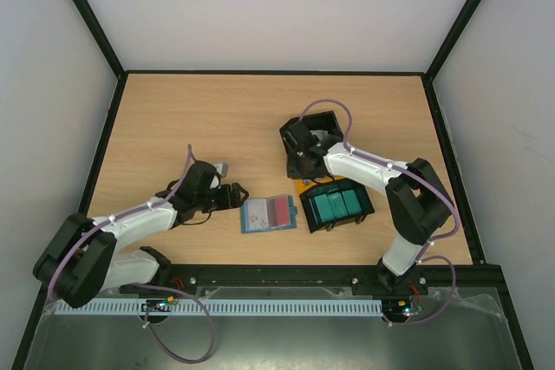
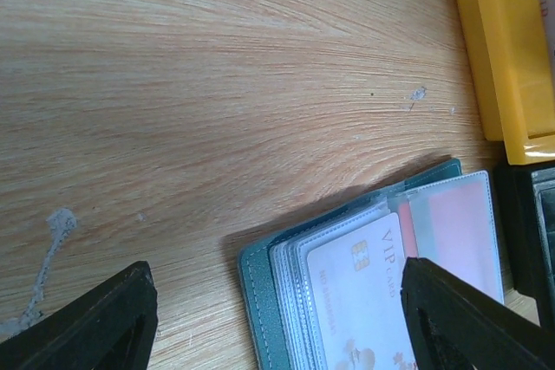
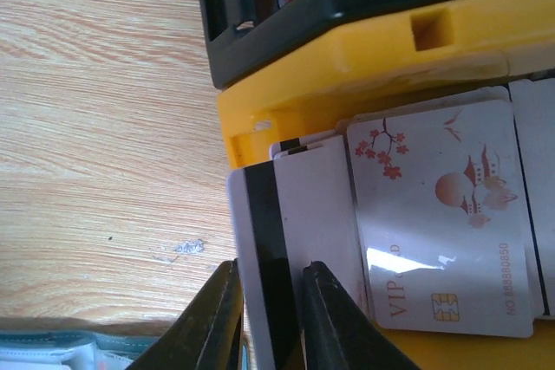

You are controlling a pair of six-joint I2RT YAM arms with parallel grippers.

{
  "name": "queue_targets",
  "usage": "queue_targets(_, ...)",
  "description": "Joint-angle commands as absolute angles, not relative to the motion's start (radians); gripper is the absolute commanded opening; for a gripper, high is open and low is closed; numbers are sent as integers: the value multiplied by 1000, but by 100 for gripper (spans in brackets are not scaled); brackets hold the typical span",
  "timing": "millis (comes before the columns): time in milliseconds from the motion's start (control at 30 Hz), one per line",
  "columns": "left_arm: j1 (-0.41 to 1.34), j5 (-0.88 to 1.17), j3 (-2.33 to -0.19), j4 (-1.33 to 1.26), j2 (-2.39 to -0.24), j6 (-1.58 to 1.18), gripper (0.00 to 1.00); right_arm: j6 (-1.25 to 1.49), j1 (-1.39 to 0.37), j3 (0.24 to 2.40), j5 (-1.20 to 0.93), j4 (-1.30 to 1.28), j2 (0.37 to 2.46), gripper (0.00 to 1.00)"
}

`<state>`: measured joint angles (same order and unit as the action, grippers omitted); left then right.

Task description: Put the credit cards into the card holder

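Note:
The card holder (image 1: 269,212) lies open on the table, teal outside with clear sleeves. A white VIP credit card (image 2: 364,292) sits in one of its sleeves and a reddish card (image 2: 455,231) in another. My left gripper (image 2: 277,301) is open low just left of the holder. My right gripper (image 3: 270,301) is at the yellow bin (image 3: 347,84), jaws close together around a white credit card with a black stripe (image 3: 295,214). This card slants between the fingers. A VIP card with red blossoms (image 3: 442,214) lies beside it.
A three-bin tray stands right of the holder: a black bin (image 3: 286,6), the yellow bin (image 2: 507,67) and a dark-green bin (image 1: 336,205) with teal contents. Black frame rails border the table (image 1: 173,119).

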<state>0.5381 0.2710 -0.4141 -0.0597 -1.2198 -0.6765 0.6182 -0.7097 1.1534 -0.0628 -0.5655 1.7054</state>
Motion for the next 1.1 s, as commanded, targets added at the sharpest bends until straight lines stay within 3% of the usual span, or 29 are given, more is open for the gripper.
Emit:
queue_targets(0, 532, 287, -402, -78, -1230, -673, 77, 630, -712, 1137, -37, -589, 1672, 17)
queue_targets(633, 532, 298, -408, -86, -1214, -679, 77, 630, -712, 1131, 37, -624, 1598, 2)
queue_targets(933, 532, 307, -414, -98, -1159, -690, 78, 607, -713, 1125, 118, -609, 1468, 2)
queue_targets(1067, 532, 319, -429, -107, -1093, -686, 83, 606, -712, 1104, 5, -531, 1362, 2)
